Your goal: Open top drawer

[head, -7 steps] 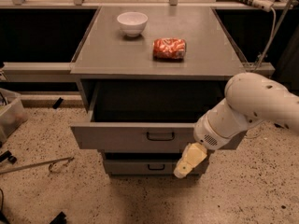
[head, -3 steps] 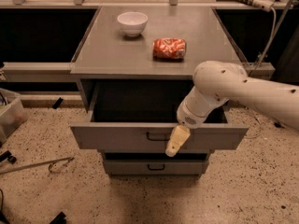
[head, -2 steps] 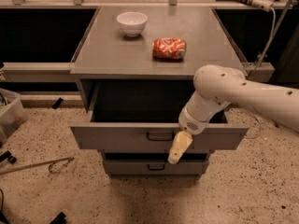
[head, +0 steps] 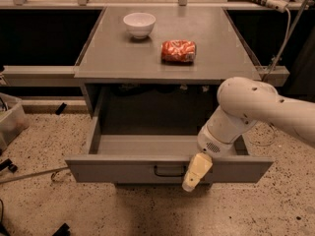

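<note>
Since the frame 0.7 s ago the drawer [head: 118, 169] is being seen much further out. Its front is now lying lower in the view & nearer to the camera, and the narrower drawer under it is being covered by it. The gripper [head: 196, 173] is also being shown lower and a bit more to the right, approx. following the front.

At present the drawer is being held wide open below the cabinet top [head: 221, 38], with its grey tray being shown from above as far as the dark cavity behind. The black handle [head: 169, 170] is being seen at the centre of the front. The gripper is being pointed downward in front of the drawer front, just to the right of the handle. It is overlapping the front in the view, but it cannot be told whether the front or handle is being touched. Whether the gripper is apart or together cannot be told either. The white arm [head: 246, 104] is being reached in from the right, over the right part of the tray.

On the cabinet top a white bowl [head: 139, 23] is being kept near the back, w/ a red packet [head: 178, 51] lying to its right, apart from it. The cabinet is standing on a speckled floor [head: 123, 210].
</note>
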You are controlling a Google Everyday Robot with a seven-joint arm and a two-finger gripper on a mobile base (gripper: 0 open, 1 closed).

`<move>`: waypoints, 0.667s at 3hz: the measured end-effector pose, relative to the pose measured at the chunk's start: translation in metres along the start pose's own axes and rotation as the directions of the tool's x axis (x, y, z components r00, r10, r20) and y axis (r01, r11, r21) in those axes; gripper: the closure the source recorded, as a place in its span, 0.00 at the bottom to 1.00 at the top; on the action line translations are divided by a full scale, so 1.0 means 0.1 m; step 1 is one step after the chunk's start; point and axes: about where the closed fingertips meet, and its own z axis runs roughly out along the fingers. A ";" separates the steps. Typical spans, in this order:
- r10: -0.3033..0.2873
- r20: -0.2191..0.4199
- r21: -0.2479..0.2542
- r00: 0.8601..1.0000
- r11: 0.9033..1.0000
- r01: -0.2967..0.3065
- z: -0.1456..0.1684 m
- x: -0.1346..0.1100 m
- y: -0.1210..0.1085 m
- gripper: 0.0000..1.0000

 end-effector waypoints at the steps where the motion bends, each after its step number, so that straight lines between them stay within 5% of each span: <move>1: -0.001 -0.001 -0.002 1.000 1.000 0.001 0.01 0.00 0.00 0.00; 2: 0.016 -0.032 -0.039 0.999 0.999 -0.017 0.05 0.16 0.22 0.00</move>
